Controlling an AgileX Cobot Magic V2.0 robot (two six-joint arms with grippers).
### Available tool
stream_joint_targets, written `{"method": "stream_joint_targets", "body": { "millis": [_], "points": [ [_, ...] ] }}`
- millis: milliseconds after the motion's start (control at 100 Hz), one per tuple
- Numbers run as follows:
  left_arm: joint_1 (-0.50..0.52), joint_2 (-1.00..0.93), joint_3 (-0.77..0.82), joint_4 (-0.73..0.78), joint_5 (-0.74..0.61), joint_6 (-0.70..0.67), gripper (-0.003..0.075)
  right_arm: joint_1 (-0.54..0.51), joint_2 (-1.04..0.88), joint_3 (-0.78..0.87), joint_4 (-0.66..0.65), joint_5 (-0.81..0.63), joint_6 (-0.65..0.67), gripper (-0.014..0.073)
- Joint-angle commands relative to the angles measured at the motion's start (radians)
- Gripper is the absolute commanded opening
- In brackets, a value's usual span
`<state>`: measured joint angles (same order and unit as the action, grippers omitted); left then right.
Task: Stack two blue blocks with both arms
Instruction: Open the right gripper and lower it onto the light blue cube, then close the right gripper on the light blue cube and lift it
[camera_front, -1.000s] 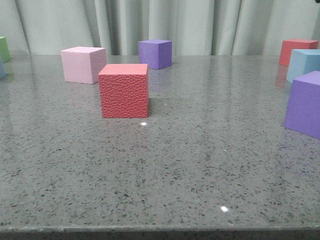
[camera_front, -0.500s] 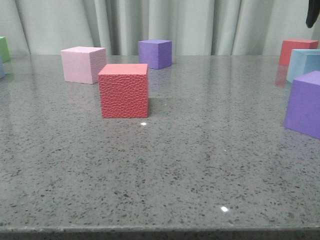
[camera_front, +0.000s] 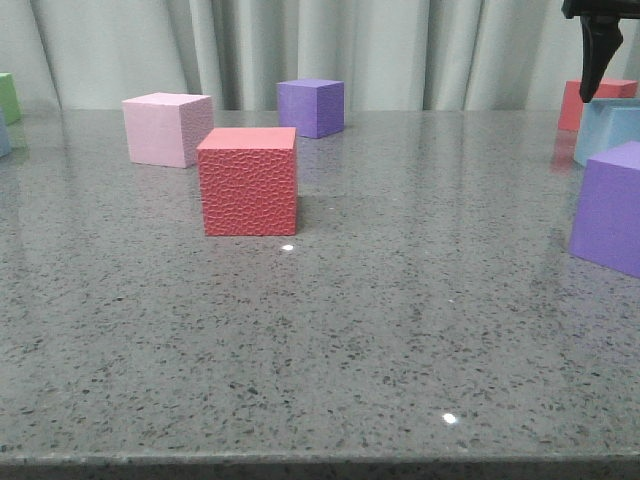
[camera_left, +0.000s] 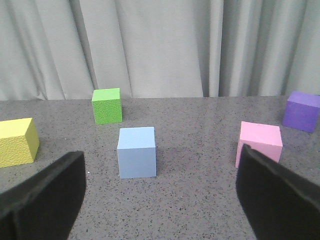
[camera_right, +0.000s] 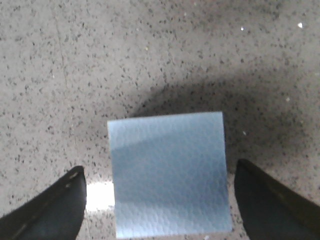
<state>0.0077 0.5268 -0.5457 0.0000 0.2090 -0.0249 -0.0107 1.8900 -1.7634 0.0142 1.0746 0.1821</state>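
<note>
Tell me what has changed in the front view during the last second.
The right gripper has come down into view at the top right, above the right blue block, open, not touching it. Nothing was grasped. The cubes on the table stayed in place.

Lab setup, speckled table (camera_front: 400, 330), grey curtain (camera_front: 400, 50)

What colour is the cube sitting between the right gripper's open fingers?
Pale sky blue cube, clearest in the right wrist view.
</note>
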Motion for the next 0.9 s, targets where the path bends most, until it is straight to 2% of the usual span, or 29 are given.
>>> {"method": "stream_joint_targets", "body": {
  "millis": [0, 660, 890],
  "points": [
    [0.004, 0.009, -0.037, -0.013, -0.080, -0.007, 0.0599, -0.005, -0.037, -0.052, 0.001, -0.026, -0.013, 0.0600],
    [0.004, 0.009, -0.037, -0.013, -0.080, -0.007, 0.0599, -0.005, 0.023, -0.113, 0.001, 0.004, -0.015, 0.0596],
    [0.004, 0.009, -0.037, -0.013, -0.080, -0.007, 0.0599, -0.005, 0.023, -0.113, 0.001, 0.014, -0.015, 0.0472]
  ]
}}
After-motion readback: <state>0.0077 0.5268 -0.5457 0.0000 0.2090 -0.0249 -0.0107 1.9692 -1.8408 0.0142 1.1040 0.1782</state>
